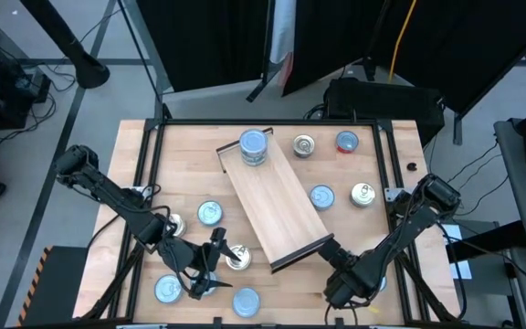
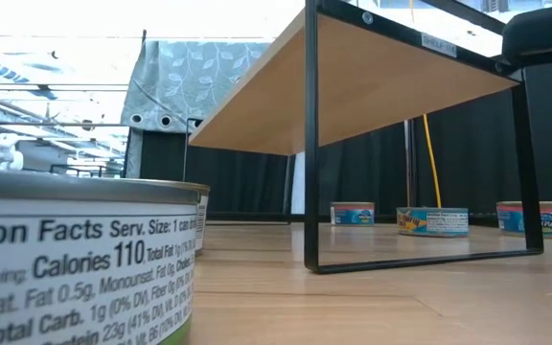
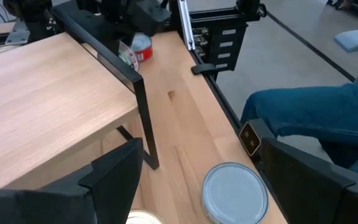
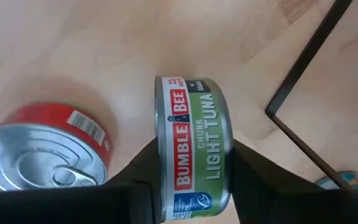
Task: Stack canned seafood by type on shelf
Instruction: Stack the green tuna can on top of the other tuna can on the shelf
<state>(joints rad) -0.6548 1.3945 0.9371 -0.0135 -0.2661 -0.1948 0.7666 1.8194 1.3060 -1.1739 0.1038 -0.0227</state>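
The shelf (image 1: 277, 201) lies slantwise mid-table on thin dark legs, with a stack of blue-topped cans (image 1: 254, 146) at its far end. Loose cans rest flat on the table around it (image 1: 321, 196). My right gripper (image 4: 188, 186) points down at the near right, off the shelf's near end, shut on a green-labelled tuna can (image 4: 194, 146). A red-labelled can (image 4: 39, 155) with a pull-tab top sits beside it. My left gripper (image 3: 204, 186) hovers open at the near left above a grey-topped can (image 3: 235, 193) and a cream can (image 3: 145, 218). My right gripper pinches the tuna can between its two fingers, one on each flat face (image 4: 160, 162), with the labelled side wall turned up toward the wrist. The fingers come from above, pointing down. The can stands on edge; whether its lower edge touches the table I cannot tell.
A big can (image 2: 75, 259) stands right before the low camera. A shelf leg (image 4: 303, 74) runs close to the held can. More cans lie at the far right (image 1: 346, 142) and near left (image 1: 167, 289). A person's leg in jeans (image 3: 316, 112) is past the table's near edge.
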